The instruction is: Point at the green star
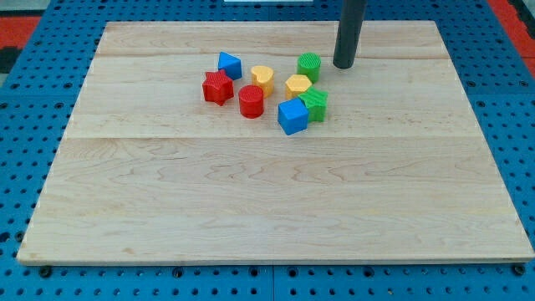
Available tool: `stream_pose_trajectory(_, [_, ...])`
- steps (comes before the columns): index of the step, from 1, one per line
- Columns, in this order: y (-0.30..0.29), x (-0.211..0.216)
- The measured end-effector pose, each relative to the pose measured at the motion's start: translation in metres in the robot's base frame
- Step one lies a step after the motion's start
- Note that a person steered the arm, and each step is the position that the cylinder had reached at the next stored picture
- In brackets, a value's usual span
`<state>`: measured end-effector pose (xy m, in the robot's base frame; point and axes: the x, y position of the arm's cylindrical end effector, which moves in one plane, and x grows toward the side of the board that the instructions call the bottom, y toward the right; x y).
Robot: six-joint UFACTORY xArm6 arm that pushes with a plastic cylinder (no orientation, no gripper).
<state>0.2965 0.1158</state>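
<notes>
The rod (350,29) is cut off by the view's top edge; only its lower length shows. The green star (316,103) is partly hidden by the blue cube (292,116) at its 8 o'clock.

The desk (251,217) is a pale wooden board of glued planks. Eight small blocks lie on it in a loose cluster toward the view's top. From the view's left: a red star (217,87), a blue block (230,65) just above it, a red cylinder (251,101), a yellow block (262,79), another yellow block (298,85), a blue cube (292,116) touching a green star (315,104), and a green cylinder (309,66). My tip (343,65) rests on the desk just right of the green cylinder.
</notes>
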Motion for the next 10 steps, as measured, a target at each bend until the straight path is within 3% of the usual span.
stream_pose_trajectory(8, [0.024, 0.012])
stream_pose_trajectory(10, [0.042, 0.143])
